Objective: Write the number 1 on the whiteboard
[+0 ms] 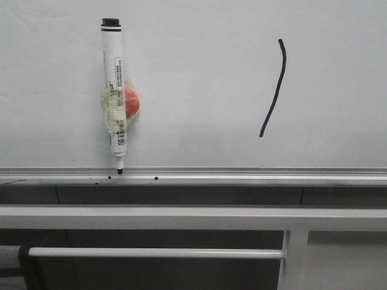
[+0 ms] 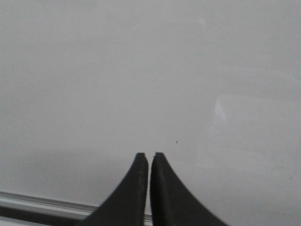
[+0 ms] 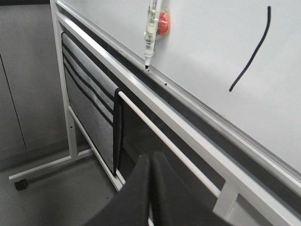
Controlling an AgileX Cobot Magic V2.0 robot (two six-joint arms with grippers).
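On whiteboard [image 1: 193,84]: number 1 [image 1: 275,90]

Grey floor [image 3: 56,197], grey wall panels [image 3: 23,84], possibly cabinet doors.

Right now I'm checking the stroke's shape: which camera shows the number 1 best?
The front view: the number 1 appears whole and square-on against the whiteboard. The right wrist view shows it complete but slanted; the left wrist view shows only blank board.

Each pincer, left [image 2: 149,155] and right [image 3: 150,156], shows 2 matte black fingers [image 2: 164,197], broad at the base, curving inward to narrow blunt tips.
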